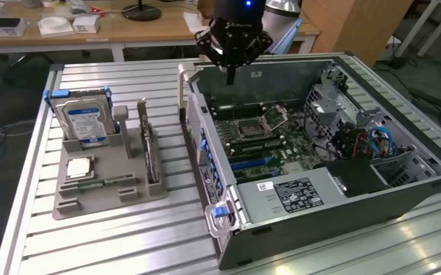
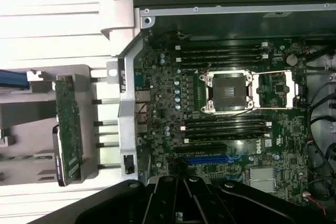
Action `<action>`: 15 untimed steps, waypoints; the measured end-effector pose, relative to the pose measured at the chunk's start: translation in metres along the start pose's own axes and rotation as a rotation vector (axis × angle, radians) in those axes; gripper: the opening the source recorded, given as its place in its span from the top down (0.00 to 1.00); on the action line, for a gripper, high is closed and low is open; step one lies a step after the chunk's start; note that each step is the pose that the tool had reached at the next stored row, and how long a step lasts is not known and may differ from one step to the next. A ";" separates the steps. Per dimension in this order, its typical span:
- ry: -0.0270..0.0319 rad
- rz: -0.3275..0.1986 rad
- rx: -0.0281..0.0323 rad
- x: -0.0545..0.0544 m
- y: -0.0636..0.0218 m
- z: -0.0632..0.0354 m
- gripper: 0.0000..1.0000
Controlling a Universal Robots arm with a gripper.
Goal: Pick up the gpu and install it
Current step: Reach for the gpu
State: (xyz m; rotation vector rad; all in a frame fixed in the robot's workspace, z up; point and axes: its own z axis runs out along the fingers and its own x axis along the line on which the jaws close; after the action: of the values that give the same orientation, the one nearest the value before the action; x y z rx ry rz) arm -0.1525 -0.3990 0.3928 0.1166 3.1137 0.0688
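A: Black metal gripper (image 1: 231,77), fingers pressed together and empty, hangs over the open grey steel computer case (image 1: 343,223).
B: Thin flat gpu card (image 1: 149,150) (image 2: 68,129) stands on edge in the grey moulded plastic tray (image 1: 98,197) beside the case, long axis parallel to the case wall. Wrist view: green, studded face. Exterior view: edge-on.

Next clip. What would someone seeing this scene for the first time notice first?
The open computer case lies on its side at the exterior view's right, its motherboard bare, with the CPU socket open. The black gripper hangs shut and empty above the case's far wall. At the exterior view's left, a grey holder has the gpu standing on edge beside an upright hard drive.
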 end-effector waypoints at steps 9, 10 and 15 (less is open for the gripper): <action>0.0000 0.000 0.0000 0.022 -0.0019 0.0003 0.90; 0.0000 0.000 0.0000 0.025 -0.0022 0.0003 0.90; 0.0000 0.000 -0.0001 0.039 -0.0035 0.0005 0.90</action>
State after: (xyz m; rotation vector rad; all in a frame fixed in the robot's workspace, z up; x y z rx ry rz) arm -0.1921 -0.3995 0.3912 0.1164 3.1137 0.0689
